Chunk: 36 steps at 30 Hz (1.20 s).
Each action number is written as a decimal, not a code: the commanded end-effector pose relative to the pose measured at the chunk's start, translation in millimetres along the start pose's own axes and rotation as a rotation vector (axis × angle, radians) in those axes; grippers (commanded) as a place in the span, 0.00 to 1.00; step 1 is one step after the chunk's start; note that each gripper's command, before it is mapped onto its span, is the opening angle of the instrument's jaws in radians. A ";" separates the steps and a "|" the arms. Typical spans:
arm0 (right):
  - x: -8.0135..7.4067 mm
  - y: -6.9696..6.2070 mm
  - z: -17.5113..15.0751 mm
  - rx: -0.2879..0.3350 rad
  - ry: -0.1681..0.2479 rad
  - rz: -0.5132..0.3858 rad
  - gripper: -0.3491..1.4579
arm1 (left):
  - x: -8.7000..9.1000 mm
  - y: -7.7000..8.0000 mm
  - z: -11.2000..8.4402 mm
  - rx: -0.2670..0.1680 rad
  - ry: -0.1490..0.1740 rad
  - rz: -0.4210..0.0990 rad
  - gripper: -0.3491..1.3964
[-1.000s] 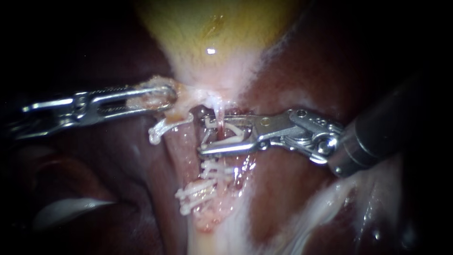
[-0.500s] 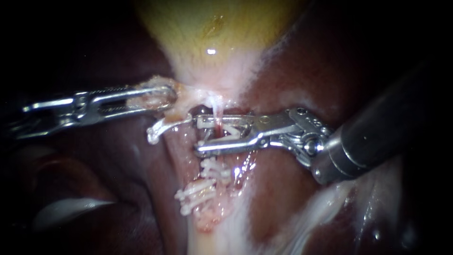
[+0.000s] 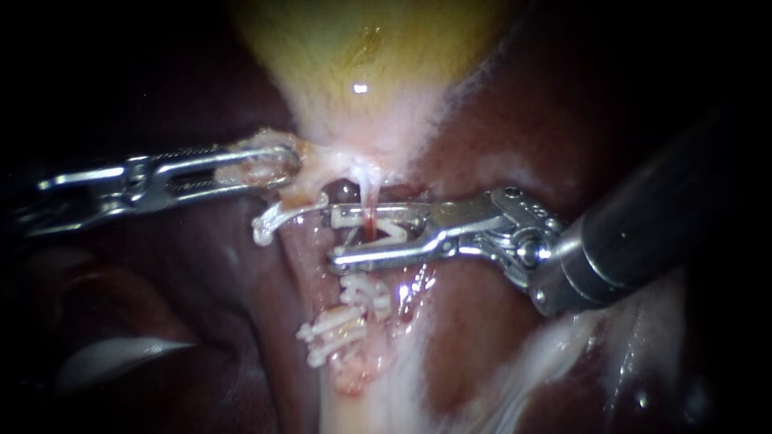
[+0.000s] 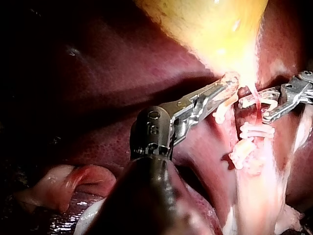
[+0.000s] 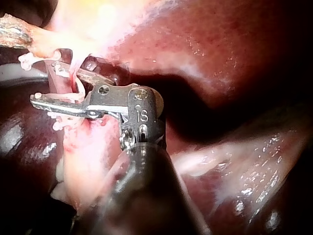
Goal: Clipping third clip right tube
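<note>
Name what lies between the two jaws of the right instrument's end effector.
A white clip, spread in a V, with the thin reddish tube passing through it. The endoscope view shows it plainly; the right wrist view agrees.

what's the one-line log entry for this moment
left instrument: shut on tissue | right instrument: jaws holding open clip astride tube | other clips below it
</note>
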 end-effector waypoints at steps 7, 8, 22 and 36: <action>0.4 -0.2 -0.4 0.000 0.004 0.031 0.32 | 0.0 0.0 -0.1 0.000 0.000 0.000 0.00; 0.5 -0.2 -0.6 -0.005 0.003 0.031 0.30 | 0.0 0.0 -0.1 0.000 0.000 0.000 0.00; 0.5 -0.1 -1.2 -0.065 -0.027 0.033 0.00 | 0.0 0.0 -0.1 0.001 0.000 0.000 0.00; 0.5 -0.2 -1.3 -0.079 -0.059 -0.007 0.00 | 0.0 0.0 -0.1 0.001 0.000 0.000 0.00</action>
